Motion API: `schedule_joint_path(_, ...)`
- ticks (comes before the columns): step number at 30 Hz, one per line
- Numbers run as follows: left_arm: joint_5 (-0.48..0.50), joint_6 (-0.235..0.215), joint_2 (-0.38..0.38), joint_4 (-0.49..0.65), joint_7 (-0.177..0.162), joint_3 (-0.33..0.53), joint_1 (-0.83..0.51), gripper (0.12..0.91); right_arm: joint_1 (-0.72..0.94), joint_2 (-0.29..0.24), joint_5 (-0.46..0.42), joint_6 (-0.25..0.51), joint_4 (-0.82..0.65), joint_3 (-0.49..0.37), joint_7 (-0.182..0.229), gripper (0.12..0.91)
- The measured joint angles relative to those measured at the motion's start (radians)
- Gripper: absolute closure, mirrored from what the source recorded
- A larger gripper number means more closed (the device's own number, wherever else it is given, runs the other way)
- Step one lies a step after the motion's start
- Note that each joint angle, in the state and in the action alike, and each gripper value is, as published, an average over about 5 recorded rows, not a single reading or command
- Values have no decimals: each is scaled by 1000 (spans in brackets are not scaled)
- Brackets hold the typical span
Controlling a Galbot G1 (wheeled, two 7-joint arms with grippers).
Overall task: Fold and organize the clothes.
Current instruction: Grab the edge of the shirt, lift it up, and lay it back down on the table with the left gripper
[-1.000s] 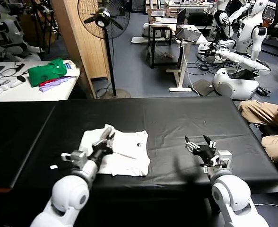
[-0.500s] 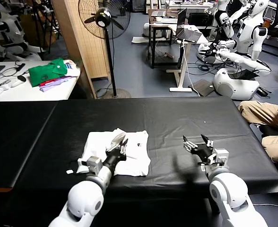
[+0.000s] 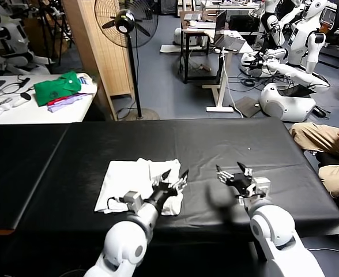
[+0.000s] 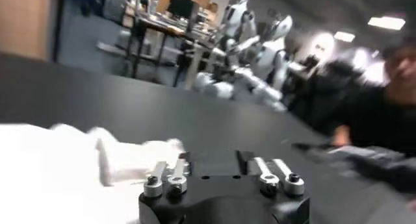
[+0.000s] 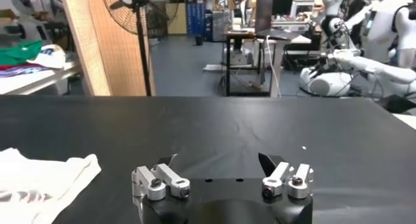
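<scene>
T-shirt [image 3: 134, 183] lies folded, white, on the black tabletop [image 3: 215, 144], left of centre. Left claw [image 3: 174, 179] spread apart over its right edge, gripping nothing; right claw [image 3: 233, 173] apart, hovering further right.

one white T-shirt [image 3: 129, 179], two tools, left [image 3: 174, 179], right [image 3: 233, 173], one black table [image 3: 215, 144], one fan [image 3: 126, 23]

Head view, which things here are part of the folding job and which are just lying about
Part of the job:
white T-shirt, folded on the black table
left gripper, open at the shirt's right edge
right gripper, open, off to the side

Lying about:
green shirt on the side desk
standing fan
laptop
</scene>
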Motion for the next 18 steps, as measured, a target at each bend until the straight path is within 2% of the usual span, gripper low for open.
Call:
schedule_joint_path(4,58,-42,72,-32,6,-70,20,237,59,12,-10,23,-29,-103,-64,227)
schedule_joint_path(9,74,-49,172,-45,-2,-193,59,232,153,37,-71,35,-82,-264,-119,227)
schedule_joint_path(13,96,-54,201,-54,-3,-263,96,232,221,61,-142,33,-145,-377,-120,227)
schedule_joint_path(18,117,-60,208,-52,-2,-299,127,232,281,104,-230,30,-235,-460,-80,227)
